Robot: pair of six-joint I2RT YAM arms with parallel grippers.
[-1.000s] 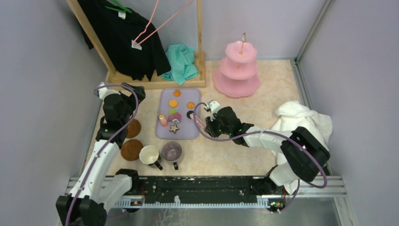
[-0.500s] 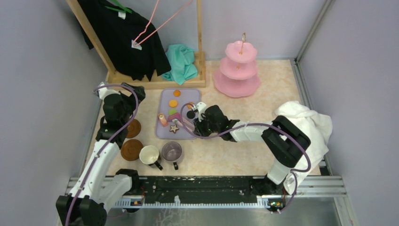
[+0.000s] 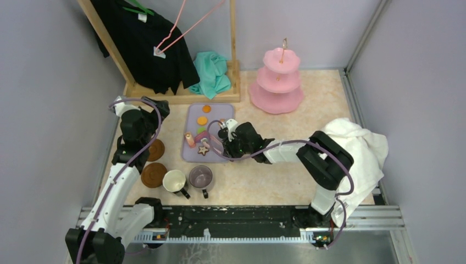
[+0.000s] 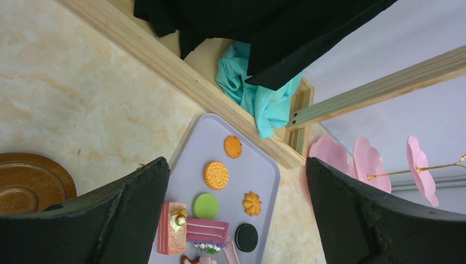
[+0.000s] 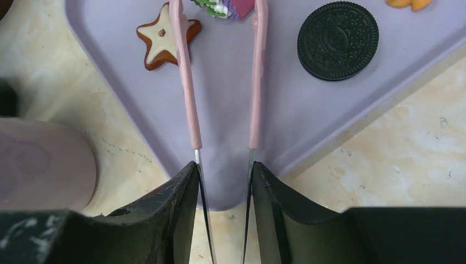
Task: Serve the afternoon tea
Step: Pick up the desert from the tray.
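My right gripper (image 3: 235, 138) (image 5: 224, 168) is partly open on pink-tipped tongs (image 5: 187, 82). The tong tips straddle a purple cake slice (image 5: 228, 6) on the lilac tray (image 3: 217, 153). A star cookie (image 5: 165, 36) lies left of the tongs and a black round (image 5: 338, 40) right of them. Orange rounds (image 4: 216, 175), a green round (image 4: 205, 205) and a pink cake slice (image 4: 171, 228) also lie on the tray. My left gripper (image 3: 140, 118) (image 4: 235, 163) is open and empty, high left of the tray. The cream mug (image 3: 175, 180), purple mug (image 3: 200, 176) and brown coasters (image 3: 154, 175) are near left. The pink stand (image 3: 277, 82) is far right.
A wooden clothes rack (image 3: 181, 96) with a black shirt stands behind the tray, with a teal cloth (image 3: 211, 74) at its foot. A white towel (image 3: 351, 148) lies at the right, under my right arm. Grey walls close in both sides.
My right arm has reached left across the tray, bringing the tong tips from the black round to the cake slice beside the star cookie. The left arm has not moved.
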